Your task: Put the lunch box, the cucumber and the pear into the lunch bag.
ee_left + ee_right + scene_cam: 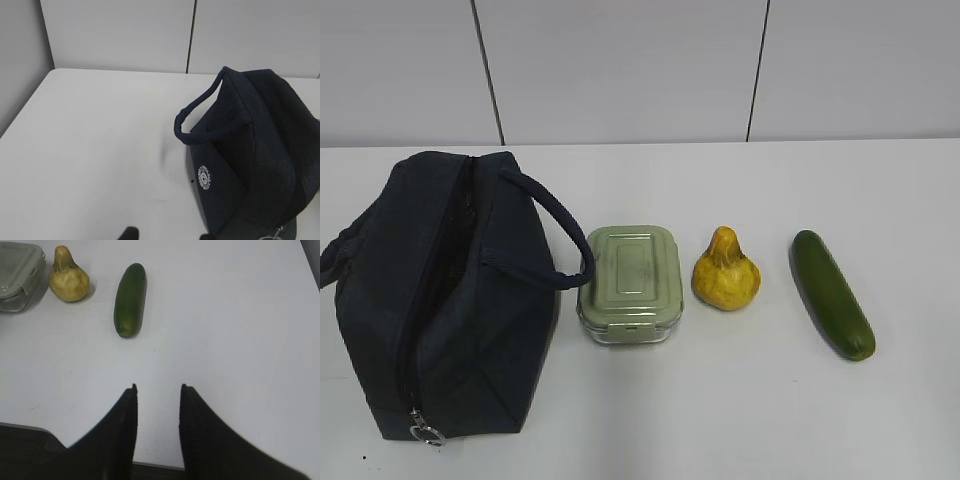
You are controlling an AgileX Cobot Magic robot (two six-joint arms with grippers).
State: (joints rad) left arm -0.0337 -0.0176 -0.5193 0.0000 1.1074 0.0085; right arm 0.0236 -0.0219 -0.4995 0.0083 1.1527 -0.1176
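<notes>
The navy lunch bag (pixel 440 300) stands at the left of the white table, its top zipper open and a ring pull (pixel 427 434) at the near end. The lunch box (pixel 631 283) with its sage-green lid sits just right of it. The yellow pear (pixel 725 272) and the dark green cucumber (pixel 832 293) lie further right. No gripper shows in the exterior view. My left gripper (pixel 167 234) is open, only its fingertips visible, left of the bag (pixel 260 150). My right gripper (pixel 157 387) is open and empty over bare table, nearer than the cucumber (pixel 130 299), pear (pixel 68 277) and lunch box (pixel 17 275).
The table's near edge (pixel 150 466) shows under the right gripper. A grey panelled wall (pixel 640 70) stands behind the table. The bag's looped handle (pixel 560 235) arches toward the lunch box.
</notes>
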